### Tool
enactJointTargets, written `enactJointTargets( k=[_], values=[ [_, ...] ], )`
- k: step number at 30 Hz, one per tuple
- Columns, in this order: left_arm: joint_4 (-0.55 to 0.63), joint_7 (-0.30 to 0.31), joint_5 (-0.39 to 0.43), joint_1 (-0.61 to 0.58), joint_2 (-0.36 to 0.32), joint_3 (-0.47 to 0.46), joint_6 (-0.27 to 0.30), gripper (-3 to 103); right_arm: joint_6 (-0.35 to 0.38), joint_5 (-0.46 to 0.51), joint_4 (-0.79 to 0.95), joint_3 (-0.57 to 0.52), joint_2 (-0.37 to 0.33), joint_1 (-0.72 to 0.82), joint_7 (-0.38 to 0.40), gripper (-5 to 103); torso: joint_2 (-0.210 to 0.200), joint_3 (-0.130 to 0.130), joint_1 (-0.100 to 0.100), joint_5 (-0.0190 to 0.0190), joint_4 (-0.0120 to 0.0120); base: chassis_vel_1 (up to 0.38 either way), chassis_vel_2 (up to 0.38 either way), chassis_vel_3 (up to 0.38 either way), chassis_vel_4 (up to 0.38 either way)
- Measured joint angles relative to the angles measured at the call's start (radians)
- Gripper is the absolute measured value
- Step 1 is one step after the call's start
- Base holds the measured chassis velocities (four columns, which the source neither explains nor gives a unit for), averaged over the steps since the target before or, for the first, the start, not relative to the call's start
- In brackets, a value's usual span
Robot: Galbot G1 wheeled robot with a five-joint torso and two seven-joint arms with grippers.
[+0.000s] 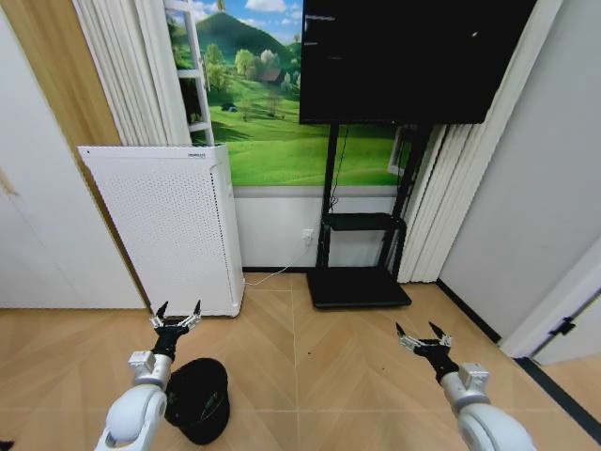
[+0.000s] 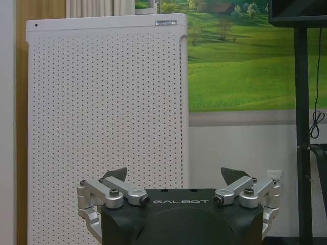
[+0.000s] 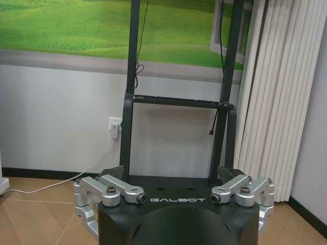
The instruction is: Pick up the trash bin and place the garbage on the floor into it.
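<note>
The trash bin (image 1: 198, 399), a small black mesh wastebasket, stands on the herringbone wooden floor (image 1: 319, 376) at the lower left of the head view. My left gripper (image 1: 177, 314) hovers open above and just behind the bin, pointing at the wall; in the left wrist view the same gripper (image 2: 177, 176) holds nothing. My right gripper (image 1: 423, 334) is open and empty over bare floor on the right, also seen as the gripper (image 3: 173, 173) in the right wrist view. The garbage is out of view.
A tall white perforated appliance (image 1: 169, 225) stands against the wall behind the bin. A black TV stand (image 1: 362, 254) with a flat base sits at centre, a cable running to a wall socket (image 3: 114, 123). White curtains (image 1: 441, 207) hang at the right.
</note>
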State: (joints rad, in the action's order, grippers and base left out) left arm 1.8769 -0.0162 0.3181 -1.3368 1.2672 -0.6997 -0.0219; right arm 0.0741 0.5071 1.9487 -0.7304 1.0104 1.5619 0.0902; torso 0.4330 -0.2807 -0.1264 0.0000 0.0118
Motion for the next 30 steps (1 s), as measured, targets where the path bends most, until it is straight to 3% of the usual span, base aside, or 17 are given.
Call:
enactJointTargets(
  k=[19,30],
  values=[
    [0.000,0.000,0.000,0.000,0.000,0.000,0.000,100,0.000,0.000,0.000,0.000,0.000,0.000,0.000,100,0.074,-0.049,-0.025,0.0000,0.0000,0.000,0.000,0.000,0.000],
    [0.000,0.000,0.000,0.000,0.000,0.000,0.000,100,0.000,0.000,0.000,0.000,0.000,0.000,0.000,100,0.138,-0.088,-0.050,0.0000,0.0000,0.000,0.000,0.000,0.000]
  ],
)
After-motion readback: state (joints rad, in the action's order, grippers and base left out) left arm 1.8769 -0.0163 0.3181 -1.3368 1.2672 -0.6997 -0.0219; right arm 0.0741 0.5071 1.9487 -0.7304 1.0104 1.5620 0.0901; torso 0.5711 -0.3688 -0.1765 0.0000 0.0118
